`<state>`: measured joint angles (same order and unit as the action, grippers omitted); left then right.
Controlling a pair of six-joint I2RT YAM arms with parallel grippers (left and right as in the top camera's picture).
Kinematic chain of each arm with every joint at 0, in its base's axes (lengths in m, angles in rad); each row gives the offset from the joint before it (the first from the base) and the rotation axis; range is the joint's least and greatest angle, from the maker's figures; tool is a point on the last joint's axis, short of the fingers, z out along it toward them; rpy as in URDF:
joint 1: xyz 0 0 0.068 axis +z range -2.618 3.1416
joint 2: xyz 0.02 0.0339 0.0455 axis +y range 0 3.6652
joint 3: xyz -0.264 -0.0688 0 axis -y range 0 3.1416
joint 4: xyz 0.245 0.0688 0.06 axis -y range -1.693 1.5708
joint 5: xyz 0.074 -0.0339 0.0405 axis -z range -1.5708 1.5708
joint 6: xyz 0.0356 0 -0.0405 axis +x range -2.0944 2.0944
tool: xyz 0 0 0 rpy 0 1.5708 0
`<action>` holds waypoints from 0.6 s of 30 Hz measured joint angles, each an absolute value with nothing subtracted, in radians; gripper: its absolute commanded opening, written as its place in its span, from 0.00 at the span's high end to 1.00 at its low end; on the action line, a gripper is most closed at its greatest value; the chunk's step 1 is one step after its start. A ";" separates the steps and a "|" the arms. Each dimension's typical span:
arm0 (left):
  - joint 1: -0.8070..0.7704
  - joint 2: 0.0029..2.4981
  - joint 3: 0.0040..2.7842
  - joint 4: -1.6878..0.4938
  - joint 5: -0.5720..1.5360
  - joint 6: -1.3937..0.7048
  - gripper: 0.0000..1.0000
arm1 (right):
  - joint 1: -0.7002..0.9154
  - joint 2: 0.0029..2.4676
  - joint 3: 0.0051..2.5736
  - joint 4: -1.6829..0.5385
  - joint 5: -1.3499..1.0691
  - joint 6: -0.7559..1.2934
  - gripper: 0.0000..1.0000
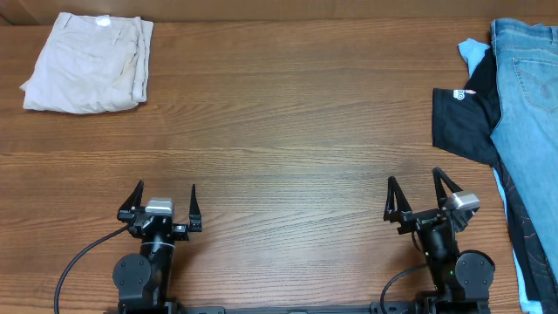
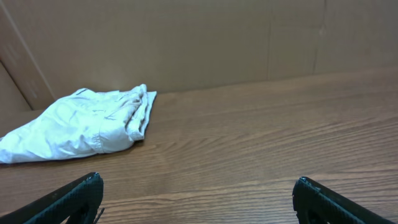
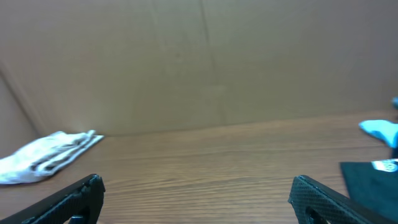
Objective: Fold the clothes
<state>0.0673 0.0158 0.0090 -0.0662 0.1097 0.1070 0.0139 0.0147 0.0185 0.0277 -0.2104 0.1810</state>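
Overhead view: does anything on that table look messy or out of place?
Yes, the right side. The jeans, black tee and pale-blue garment lie overlapping in a loose, unfolded pile that runs out of view, while the beige trousers sit neatly folded at the far left.

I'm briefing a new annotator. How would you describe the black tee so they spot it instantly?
At the right edge of the wooden table, garments lie heaped. The black tee pokes out leftward from beneath the light-blue jeans. It is the only dark piece, with a small white print near its top.
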 measured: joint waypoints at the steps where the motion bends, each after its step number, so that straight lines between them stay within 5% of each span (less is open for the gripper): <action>1: 0.067 0.016 0.009 -0.067 0.110 0.107 0.00 | 0.014 0.015 0.019 0.028 -0.218 0.184 0.00; 18: 0.067 0.016 0.009 -0.067 0.110 0.107 0.00 | 0.014 0.025 0.020 0.494 -0.157 0.109 0.00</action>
